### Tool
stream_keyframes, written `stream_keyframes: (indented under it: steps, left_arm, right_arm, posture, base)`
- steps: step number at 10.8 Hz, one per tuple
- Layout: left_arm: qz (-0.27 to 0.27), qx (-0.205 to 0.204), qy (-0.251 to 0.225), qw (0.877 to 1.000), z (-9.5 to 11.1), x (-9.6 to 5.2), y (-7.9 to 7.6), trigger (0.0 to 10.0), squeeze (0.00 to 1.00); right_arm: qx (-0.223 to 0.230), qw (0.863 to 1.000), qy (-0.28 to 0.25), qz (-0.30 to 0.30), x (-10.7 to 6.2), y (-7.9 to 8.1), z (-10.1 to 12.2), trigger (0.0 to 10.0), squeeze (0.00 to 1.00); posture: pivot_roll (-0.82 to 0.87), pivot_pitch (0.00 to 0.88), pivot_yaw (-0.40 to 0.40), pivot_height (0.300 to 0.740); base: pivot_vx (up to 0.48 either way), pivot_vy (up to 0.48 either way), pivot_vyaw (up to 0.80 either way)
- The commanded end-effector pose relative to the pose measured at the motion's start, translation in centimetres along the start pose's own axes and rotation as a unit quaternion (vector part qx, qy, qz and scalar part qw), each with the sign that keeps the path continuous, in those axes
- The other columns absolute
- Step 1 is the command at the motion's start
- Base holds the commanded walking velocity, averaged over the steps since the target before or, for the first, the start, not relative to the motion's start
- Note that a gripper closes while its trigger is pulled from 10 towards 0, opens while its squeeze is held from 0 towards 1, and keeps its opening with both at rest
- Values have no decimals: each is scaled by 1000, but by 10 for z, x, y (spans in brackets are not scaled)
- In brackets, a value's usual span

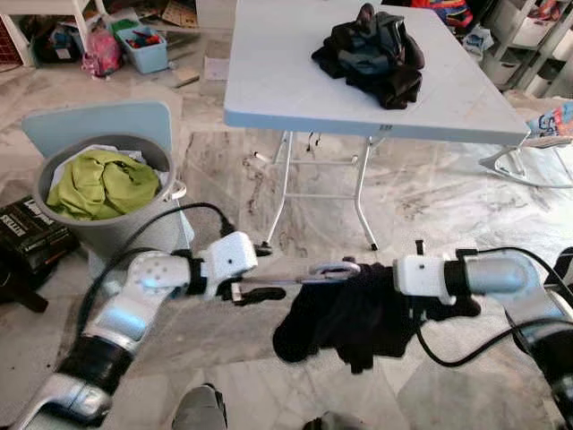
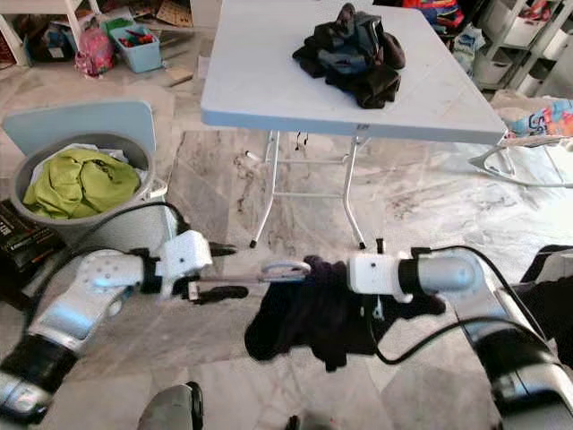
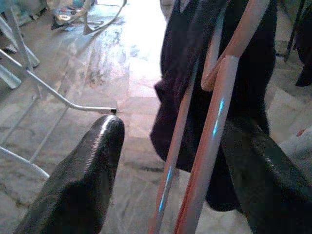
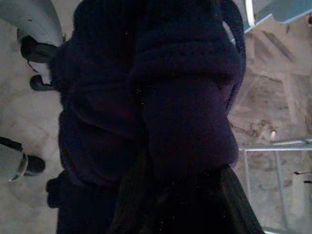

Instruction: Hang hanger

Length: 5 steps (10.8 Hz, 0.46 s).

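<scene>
A hanger [image 1: 333, 269] of thin metal rods carries a dark garment [image 1: 349, 327] and hangs in the air above the marble floor, between my two arms. My left gripper [image 2: 224, 270] is open, and the hanger's rod passes between its two black fingers. In the left wrist view the rods [image 3: 209, 146] run close to one finger, with the garment [image 3: 185, 97] behind them. My right gripper [image 1: 372, 287] reaches in from the right and is buried in the garment, holding it up. In the right wrist view its fingers show against the dark knit fabric [image 4: 146, 117].
A white folding table [image 1: 286, 90] stands ahead with a pile of dark clothes [image 1: 372, 54] on it. A grey basket [image 1: 107, 237] with a green garment [image 1: 103, 184] sits at the left, beside a black box [image 1: 27, 228]. White frame legs [image 1: 524, 166] lie on the floor at the right.
</scene>
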<state>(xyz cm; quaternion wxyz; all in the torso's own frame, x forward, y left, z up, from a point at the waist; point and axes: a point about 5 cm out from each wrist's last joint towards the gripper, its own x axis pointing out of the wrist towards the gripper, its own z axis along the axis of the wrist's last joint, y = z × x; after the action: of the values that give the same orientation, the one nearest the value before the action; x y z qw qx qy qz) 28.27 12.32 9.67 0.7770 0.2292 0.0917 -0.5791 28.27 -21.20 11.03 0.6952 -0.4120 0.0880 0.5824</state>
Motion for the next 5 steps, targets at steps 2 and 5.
stream_keyframes:
  steps: [2,5]
  left_arm:
    - [-17,32,-7,999,8,9,3,0,0]
    - [-20,53,-9,998,10,21,7,0,0]
  right_arm:
    - [-27,1000,-3,0,1,-7,4,10000,0]
    - [-43,999,2,-20,5,-13,5,10000,0]
  posture:
    - [-67,63,-71,740]
    - [-73,61,-64,740]
  base:
    - [0,0,0]
    - [0,0,0]
